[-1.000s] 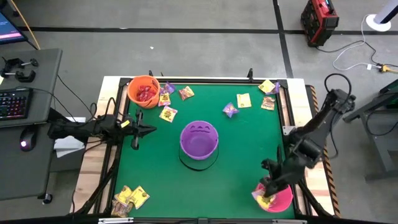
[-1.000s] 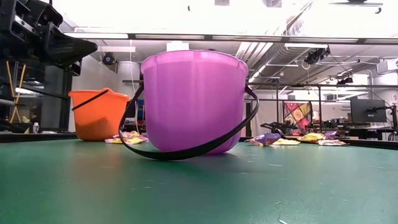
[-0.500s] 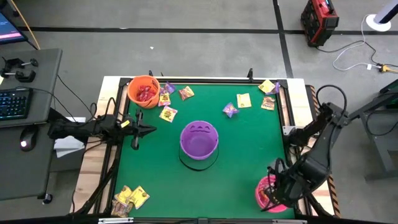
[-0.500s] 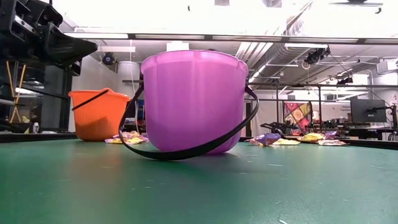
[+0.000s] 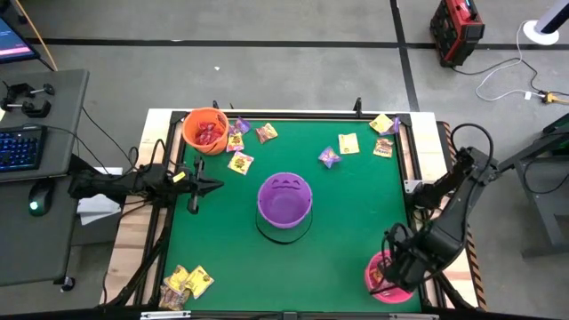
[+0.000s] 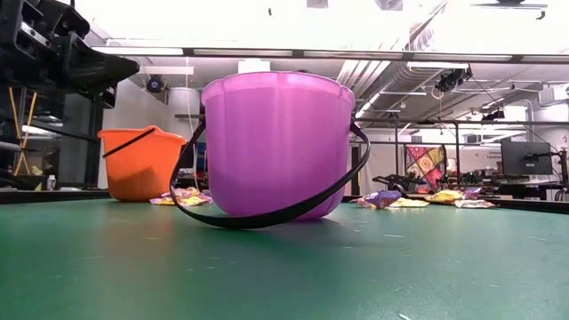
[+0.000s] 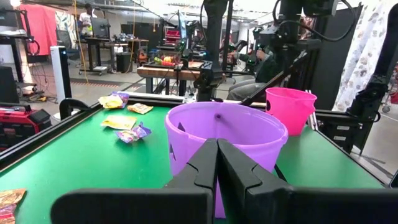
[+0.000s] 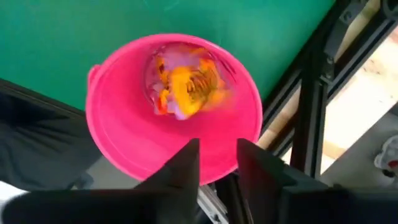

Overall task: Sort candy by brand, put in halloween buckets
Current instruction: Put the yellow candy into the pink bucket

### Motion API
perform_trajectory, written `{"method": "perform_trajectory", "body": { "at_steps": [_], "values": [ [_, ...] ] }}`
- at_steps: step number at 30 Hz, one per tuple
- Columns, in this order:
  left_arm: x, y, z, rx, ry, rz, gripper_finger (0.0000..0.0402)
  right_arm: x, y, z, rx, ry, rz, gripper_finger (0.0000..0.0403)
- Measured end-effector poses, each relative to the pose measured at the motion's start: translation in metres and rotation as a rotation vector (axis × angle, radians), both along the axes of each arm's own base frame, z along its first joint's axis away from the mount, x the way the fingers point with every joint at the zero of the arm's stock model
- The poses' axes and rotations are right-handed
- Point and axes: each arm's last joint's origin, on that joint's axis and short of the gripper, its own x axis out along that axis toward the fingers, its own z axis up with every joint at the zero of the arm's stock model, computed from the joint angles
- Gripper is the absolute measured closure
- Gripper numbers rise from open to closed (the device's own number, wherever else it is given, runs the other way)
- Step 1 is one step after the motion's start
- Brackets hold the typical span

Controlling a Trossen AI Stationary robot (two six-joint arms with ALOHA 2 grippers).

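Note:
The pink bucket (image 8: 124, 155) stands upright on the table's near right corner (image 5: 377, 283), with yellow and orange candy (image 8: 186, 87) lying inside it. My right gripper (image 8: 214, 149) hovers open above its rim (image 5: 391, 269), holding nothing. The purple bucket (image 5: 284, 200) stands mid-table, handle down in front (image 6: 267, 218). The orange bucket (image 5: 205, 131) sits at the far left, with red candy inside. My left gripper (image 7: 216, 146) is shut and empty at the left edge (image 5: 213, 185), pointing at the purple bucket (image 7: 221, 127).
Loose candy packets lie near the orange bucket (image 5: 240, 163), along the far edge (image 5: 348, 143) and in the far right corner (image 5: 383, 124). Several more sit at the near left corner (image 5: 187, 283). Green mat between the purple bucket and the near edge is bare (image 5: 267, 267).
My right arm has shifted a little and still stands over the pink bucket. The left arm and the buckets have kept still.

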Motion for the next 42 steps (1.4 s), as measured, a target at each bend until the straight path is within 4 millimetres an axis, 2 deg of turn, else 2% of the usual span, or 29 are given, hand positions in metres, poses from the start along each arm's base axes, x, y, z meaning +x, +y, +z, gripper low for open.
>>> {"method": "perform_trajectory", "body": {
  "at_steps": [4, 6, 9, 12, 15, 18, 21, 23, 26, 31, 35, 42],
  "values": [
    [0.0, 0.0, 0.0, 0.0, 0.0, -0.001, 0.0401, 0.001, -0.001, 0.001, 0.022, 0.005, 0.037, 0.0258],
    [0.0, 0.0, 0.0, 0.001, 0.0, 0.0, 0.0401, 0.006, -0.003, 0.005, -0.003, -0.075, 0.07, 0.0247],
    [0.0, 0.0, 0.0, 0.0, 0.0, 0.0, 0.0401, 0.018, -0.016, 0.009, -0.154, -0.222, 0.107, 0.0241],
    [0.0, 0.0, 0.0, 0.0, 0.0, 0.0, 0.0401, 0.032, -0.043, 0.009, -0.372, -0.283, 0.085, 0.0242],
    [0.0, 0.0, 0.0, 0.001, 0.0, 0.0, 0.0401, 0.052, -0.079, -0.004, -0.551, -0.304, 0.072, 0.0244],
    [0.0, 0.0, 0.0, 0.001, 0.0, -0.001, 0.0401, 0.067, -0.129, -0.028, -0.713, -0.172, 0.013, 0.0244],
    [0.0, 0.0, 0.0, 0.0, 0.0, 0.0, 0.0401, 0.073, -0.183, -0.056, -0.811, -0.011, -0.037, 0.0244],
    [0.0, 0.0, 0.0, 0.001, 0.0, 0.0, 0.0401, 0.072, -0.22, -0.074, -0.837, 0.063, -0.1, 0.0245],
    [0.0, 0.0, 0.0, 0.0, 0.0, 0.0, 0.0401, 0.067, -0.269, -0.094, -0.818, 0.086, -0.234, 0.0245],
    [0.0, 0.0, 0.0, 0.001, 0.0, 0.0, 0.0401, 0.069, -0.327, -0.122, -0.743, -0.112, -0.354, 0.0245],
    [0.0, 0.0, 0.0, 0.001, 0.0, 0.0, 0.0401, 0.066, -0.351, -0.135, -0.746, -0.251, -0.432, 0.0245],
    [0.0, 0.0, 0.0, 0.0, 0.0, 0.0, 0.0401, 0.053, -0.356, -0.157, -0.789, -0.283, -0.573, 0.0245]
  ]
}}
